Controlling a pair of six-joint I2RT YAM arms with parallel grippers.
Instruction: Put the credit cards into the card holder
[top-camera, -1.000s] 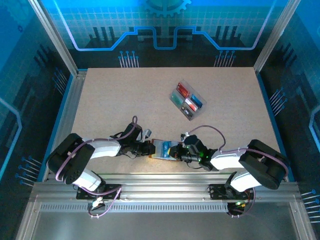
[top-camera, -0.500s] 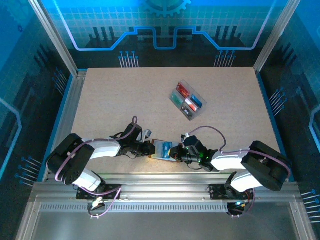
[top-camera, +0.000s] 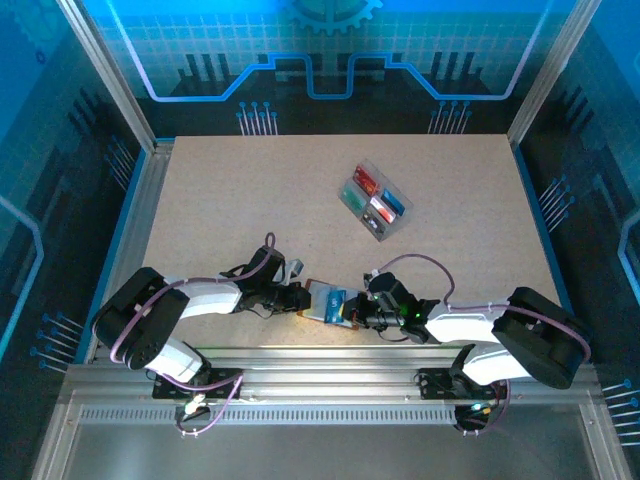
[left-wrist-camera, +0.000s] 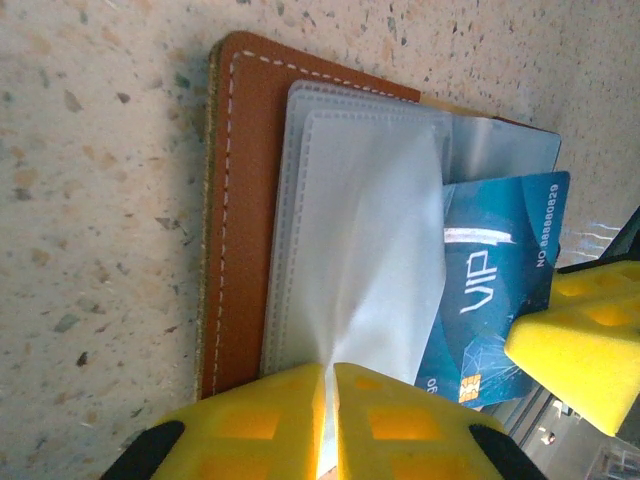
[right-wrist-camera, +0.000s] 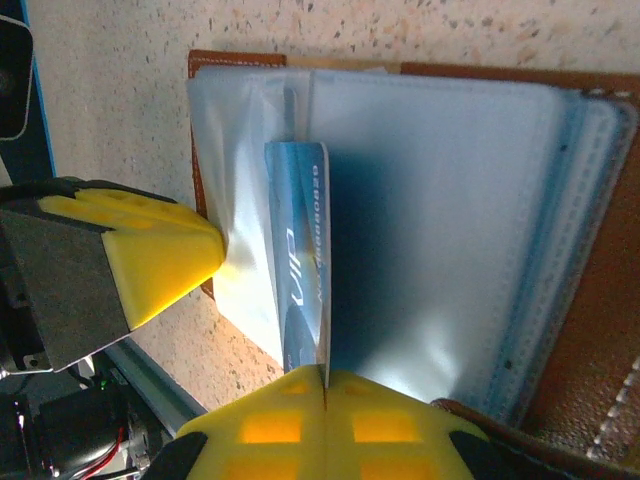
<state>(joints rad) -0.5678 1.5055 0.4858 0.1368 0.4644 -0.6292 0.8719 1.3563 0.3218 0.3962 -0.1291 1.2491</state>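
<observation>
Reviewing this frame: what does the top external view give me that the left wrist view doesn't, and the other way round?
Top external: the clear tray with cards inside, farther back on the table. Left wrist: the teal card with VIP lettering, and the left gripper pinching a clear sleeve. Both: the open card holder.

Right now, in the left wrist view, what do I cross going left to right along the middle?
speckled table → card holder's brown cover → clear sleeve → blue VIP card → right gripper's yellow fingertip
</observation>
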